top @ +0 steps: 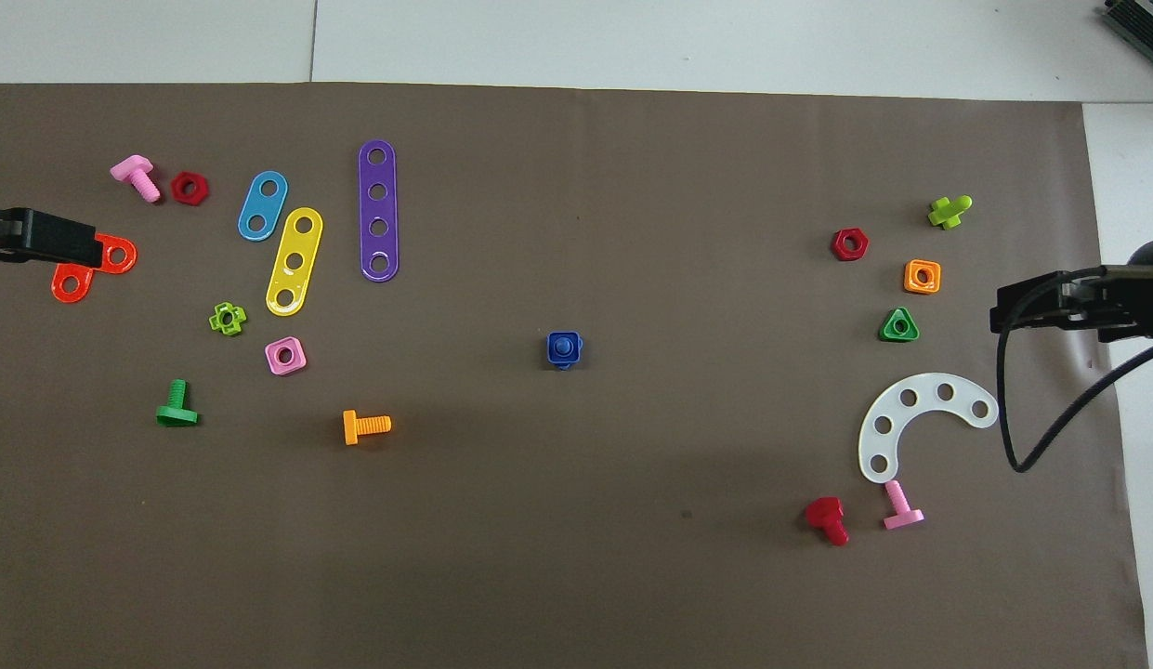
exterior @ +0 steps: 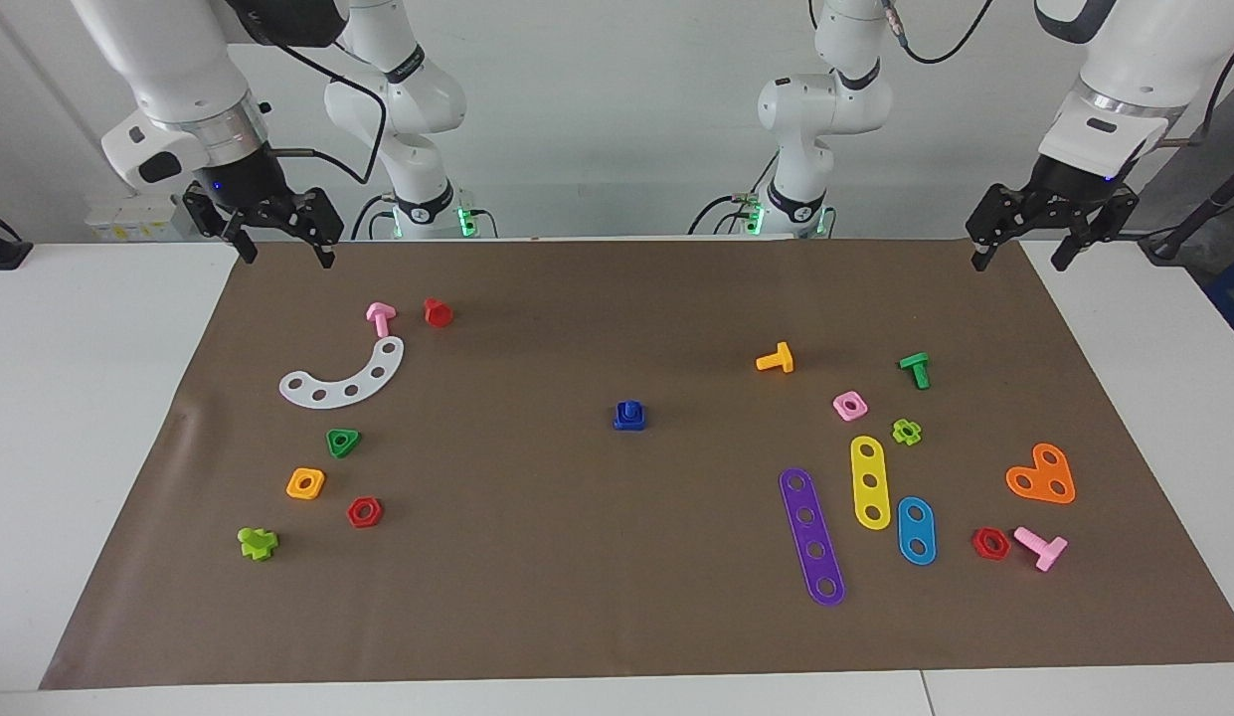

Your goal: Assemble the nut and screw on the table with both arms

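The blue nut (exterior: 628,417) lies in the middle of the brown sheet on the table (exterior: 577,597), with the blue screw (exterior: 628,407) standing in its hole, shaft up. The pair also shows in the overhead view, nut (top: 563,348) around the screw's shaft tip (top: 563,346). My right gripper (exterior: 287,257) hangs open and empty, high over the sheet's corner by the right arm's base; it also shows in the overhead view (top: 1031,307). My left gripper (exterior: 1018,264) hangs open and empty, high over the corner by the left arm's base, and also shows in the overhead view (top: 74,243). Both are well away from the blue pair.
Toward the right arm's end lie a white curved plate (exterior: 343,378), pink (exterior: 380,318) and red (exterior: 438,312) screws, and green (exterior: 343,443), orange (exterior: 305,483) and red (exterior: 364,512) nuts. Toward the left arm's end lie purple (exterior: 811,537), yellow (exterior: 870,482) and blue (exterior: 916,530) strips, an orange plate (exterior: 1042,477), and an orange screw (exterior: 776,358).
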`<state>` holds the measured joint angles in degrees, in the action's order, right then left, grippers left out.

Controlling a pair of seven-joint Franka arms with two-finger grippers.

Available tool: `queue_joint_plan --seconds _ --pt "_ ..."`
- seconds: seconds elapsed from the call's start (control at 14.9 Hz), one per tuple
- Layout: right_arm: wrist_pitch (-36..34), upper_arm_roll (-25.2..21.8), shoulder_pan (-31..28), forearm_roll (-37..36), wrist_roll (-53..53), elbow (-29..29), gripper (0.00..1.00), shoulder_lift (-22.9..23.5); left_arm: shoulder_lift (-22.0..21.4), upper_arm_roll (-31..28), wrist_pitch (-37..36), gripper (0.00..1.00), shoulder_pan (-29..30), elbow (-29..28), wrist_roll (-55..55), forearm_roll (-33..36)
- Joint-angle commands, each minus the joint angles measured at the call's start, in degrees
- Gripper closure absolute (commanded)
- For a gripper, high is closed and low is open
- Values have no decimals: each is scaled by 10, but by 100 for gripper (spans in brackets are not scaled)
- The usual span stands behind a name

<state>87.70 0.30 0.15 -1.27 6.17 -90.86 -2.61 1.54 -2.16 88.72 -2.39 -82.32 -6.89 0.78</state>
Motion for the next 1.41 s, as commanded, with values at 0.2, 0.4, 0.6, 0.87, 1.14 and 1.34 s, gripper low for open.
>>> queue_joint_plan --seconds 0.2,0.4,0.6,0.87,1.14,1.34 --pt "-15 8 -10 7 -17 17 0 11 -70 8 24 0 5 -115 -9 -7" --pt "-12 8 -10 10 -14 14 0 10 -72 8 15 0 3 -117 -8 -7" --pt "-10 8 -10 11 -13 12 0 10 -64 8 25 0 4 -103 -7 -10" --pt "-9 8 -10 14 -13 10 0 10 -44 8 4 0 5 -58 -4 -18" --pt "-8 8 -10 14 -13 9 0 10 -44 8 -8 0 3 -59 -4 -18" --pt "-8 8 -10 14 -13 9 0 10 -45 8 -13 0 5 -60 -4 -18"
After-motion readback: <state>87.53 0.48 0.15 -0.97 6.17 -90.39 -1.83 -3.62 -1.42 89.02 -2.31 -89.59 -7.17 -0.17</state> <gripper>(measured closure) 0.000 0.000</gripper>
